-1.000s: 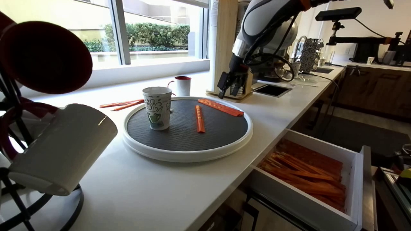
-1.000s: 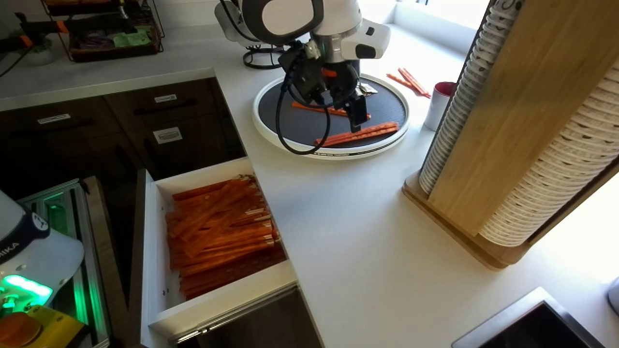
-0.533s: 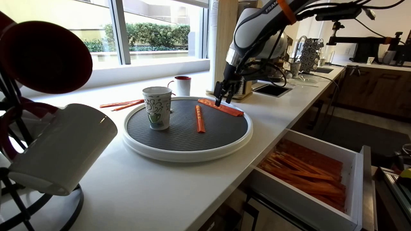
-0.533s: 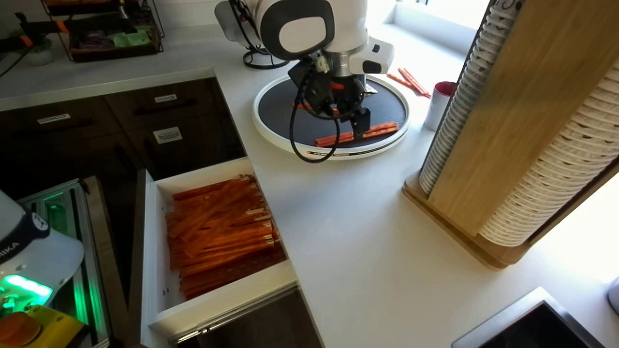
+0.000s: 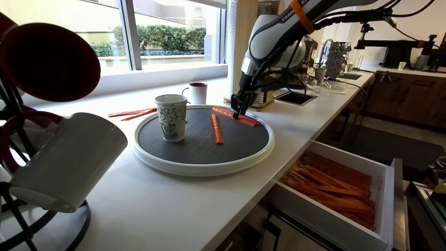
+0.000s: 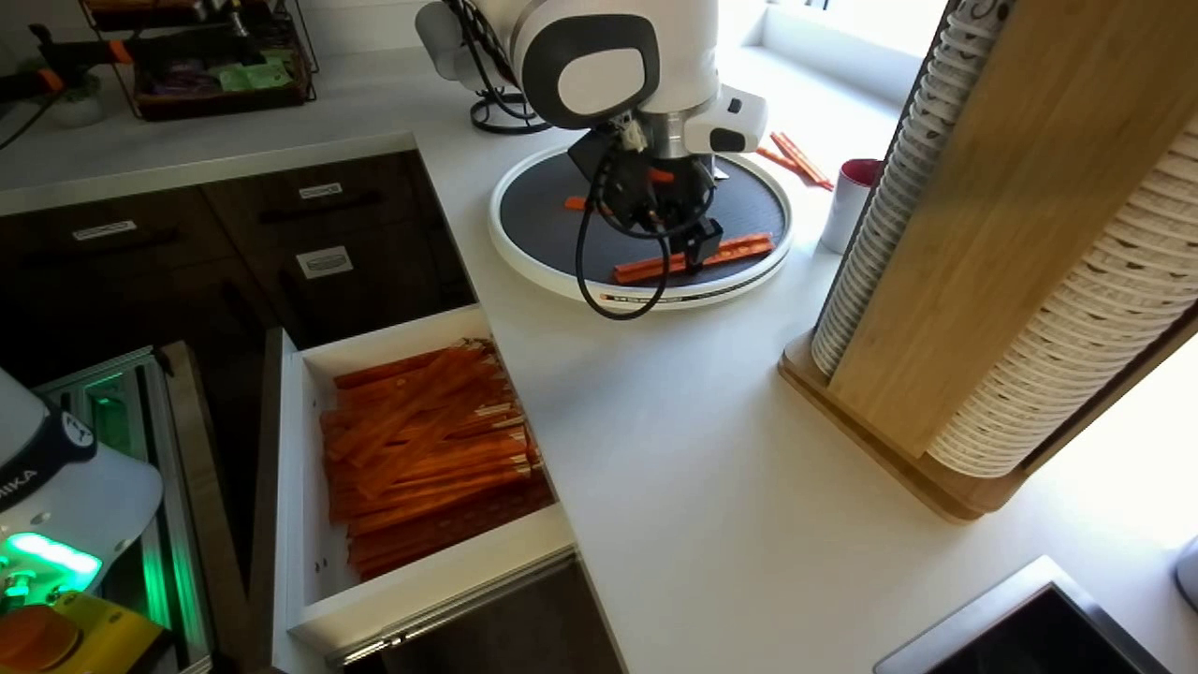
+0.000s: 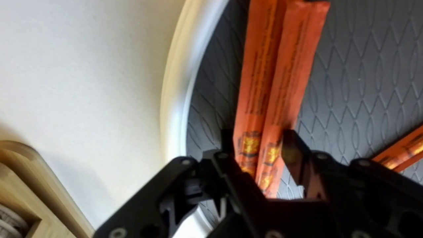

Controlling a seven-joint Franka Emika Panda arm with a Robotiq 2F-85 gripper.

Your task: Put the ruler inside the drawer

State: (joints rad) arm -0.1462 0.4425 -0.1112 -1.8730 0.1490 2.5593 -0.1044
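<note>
1. Ruler (image 7: 284,89): long flat orange-red strip, two wrapped lengths side by side in the wrist view. Lies on the dark face of the round tray (image 5: 205,169), near the rim.
2. My gripper (image 7: 259,142): angled down over the tray, astride the ruler about mid-length. Fingers (image 7: 294,152) against both long sides, pinching it. Tips touching the tray or not, can't tell.
3. My arm (image 5: 264,38): reaches down to the tray from above.
4. Shorter orange stick (image 5: 217,129): flat on the tray, apart from the ruler, nearer the tray's middle.
5. Paper cup (image 5: 171,118): upright on the tray, well apart from the ruler.
6. White mug (image 5: 198,93), red inside: upright on the counter (image 5: 156,209), near the tray's rim, outside it.
7. Two more orange sticks (image 6: 802,161): on the counter, outside the tray, near it.
8. Drawer (image 6: 301,468): pulled out, lower than the tray, well apart from it. Holds a heap of orange-red strips (image 6: 430,459). Shows in both exterior views.
9. Wooden stand (image 6: 973,281) with stacked cups (image 6: 936,168): on the counter, beside the tray on the ruler's side.
10. Tilted mug (image 5: 69,164): up front in an exterior view, on a dark rack (image 5: 26,232), outside the tray.
</note>
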